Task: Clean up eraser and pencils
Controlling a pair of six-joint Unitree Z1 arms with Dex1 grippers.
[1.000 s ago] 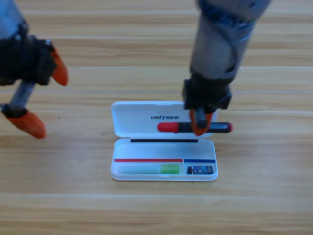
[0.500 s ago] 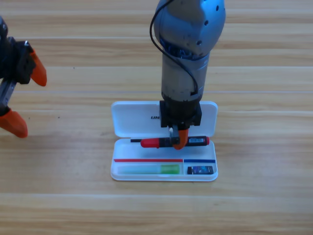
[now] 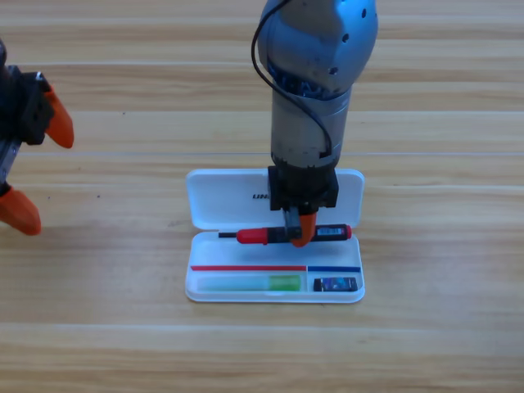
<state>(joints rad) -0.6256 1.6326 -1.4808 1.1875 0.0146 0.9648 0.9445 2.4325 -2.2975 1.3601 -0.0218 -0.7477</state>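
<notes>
From the high view, the only 1 we have, we see the right gripper [image 3: 299,235] pointing straight down over the open white pencil case [image 3: 205,286], its orange jaws pinched on the red-capped black pen [image 3: 282,236] near the middle of its barrel. The pen lies level and crosswise, along the back edge of the case's tray, just at the hinge line below the raised lid [image 3: 217,201]; we cannot tell whether it already touches the tray or hangs just above it. In the tray's front row, the translucent green pen [image 3: 250,283] sits in the long left compartment and the dark eraser [image 3: 336,285] in the small right one. The left gripper [image 3: 29,168] waits at the left edge, well apart from the case, its 2 orange jaws spread wide and holding nothing. We judge that 2 of the 3 items are stowed and the step in hand is placing the last pen. The next move calls for settling it flat into the rear slot, letting go, then lifting straight up clear of the lid.
</notes>
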